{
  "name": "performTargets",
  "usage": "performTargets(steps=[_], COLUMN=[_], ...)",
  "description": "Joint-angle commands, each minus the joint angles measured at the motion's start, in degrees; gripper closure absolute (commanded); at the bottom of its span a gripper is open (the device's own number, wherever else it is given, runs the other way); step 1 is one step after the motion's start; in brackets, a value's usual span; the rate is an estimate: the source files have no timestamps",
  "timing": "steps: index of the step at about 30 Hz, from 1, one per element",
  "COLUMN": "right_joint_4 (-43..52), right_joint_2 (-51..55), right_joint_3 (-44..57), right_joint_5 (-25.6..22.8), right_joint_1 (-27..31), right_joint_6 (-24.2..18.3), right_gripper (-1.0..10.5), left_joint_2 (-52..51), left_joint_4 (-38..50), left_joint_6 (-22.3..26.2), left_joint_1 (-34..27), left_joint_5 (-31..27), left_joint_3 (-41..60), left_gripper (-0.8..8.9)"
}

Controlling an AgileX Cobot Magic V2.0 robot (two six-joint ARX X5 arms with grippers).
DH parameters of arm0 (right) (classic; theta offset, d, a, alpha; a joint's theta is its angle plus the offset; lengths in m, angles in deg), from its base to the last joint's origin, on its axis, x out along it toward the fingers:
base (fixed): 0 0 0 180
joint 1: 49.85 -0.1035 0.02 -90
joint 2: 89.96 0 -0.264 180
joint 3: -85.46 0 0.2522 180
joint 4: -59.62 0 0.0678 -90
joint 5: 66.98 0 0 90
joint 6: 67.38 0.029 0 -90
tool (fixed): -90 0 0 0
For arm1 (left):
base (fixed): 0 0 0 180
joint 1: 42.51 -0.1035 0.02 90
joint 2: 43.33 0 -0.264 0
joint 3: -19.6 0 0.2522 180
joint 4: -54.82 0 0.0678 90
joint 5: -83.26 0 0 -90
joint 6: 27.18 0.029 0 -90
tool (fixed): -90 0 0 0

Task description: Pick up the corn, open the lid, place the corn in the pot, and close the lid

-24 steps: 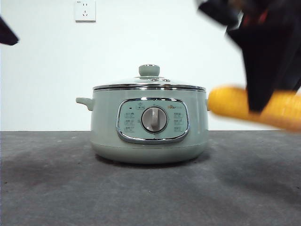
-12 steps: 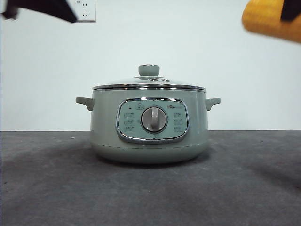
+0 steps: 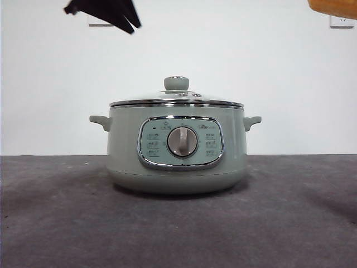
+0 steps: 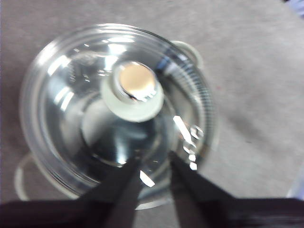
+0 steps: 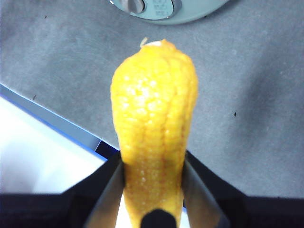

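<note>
The sage-green pot [image 3: 177, 148] stands in the middle of the table with the glass lid [image 3: 176, 100] shut on it. My left gripper [image 3: 106, 11] is high at the upper left of the pot. In its wrist view it hangs open and empty [image 4: 154, 161] above the lid [image 4: 71, 95], just off the knob [image 4: 133, 90]. My right gripper [image 5: 152, 164] is shut on the yellow corn [image 5: 153, 114], held high; only the cob's lower edge [image 3: 333, 6] shows at the front view's top right corner. The pot's front [image 5: 161, 9] lies beyond the cob's tip.
The pot stands on a dark grey tabletop [image 3: 178, 223] before a white wall with two sockets [image 3: 341, 22]. In the right wrist view a white surface with a blue edge [image 5: 42, 142] borders the grey top.
The right gripper has lifted the corn from beside the pot's right handle up to the top right corner. The left gripper has moved from the top left corner toward the pot.
</note>
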Motion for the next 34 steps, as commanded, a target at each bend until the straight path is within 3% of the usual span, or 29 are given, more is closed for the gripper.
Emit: performTargets(steps=[1, 6, 12, 29, 34], right_joint_4=[0.22, 0.04, -0.04, -1.49, -1.92], right_joint_2=[0.59, 0.85, 0.85, 0.85, 0.85], right_joint_3=[-0.24, -0.24, -0.24, -0.22, -0.22], right_joint_5=[-0.44, -0.44, -0.42, -0.44, -0.42], right_joint_1=[0.00, -0.02, -0.02, -0.04, -0.04], right_joint_6=[1.70, 1.70, 1.68, 1.66, 1.66], right_gripper=[9.6, 9.6, 9.6, 9.6, 9.6], left_joint_2=[5.03, 11.78, 17.53, 22.97, 22.97], left_joint_4=[-1.16, -2.64, -3.39, -2.05, -1.64], left_joint_6=[-0.66, -0.61, -0.66, -0.68, -0.37], left_joint_1=[2.25, 5.29, 7.30, 8.90, 9.44], left_joint_5=[-5.16, -11.69, -13.16, -14.14, -15.10], left_joint_3=[-5.40, -13.55, -18.95, -18.99, -18.99], left_gripper=[4.64, 2.71, 2.69, 2.85, 4.10])
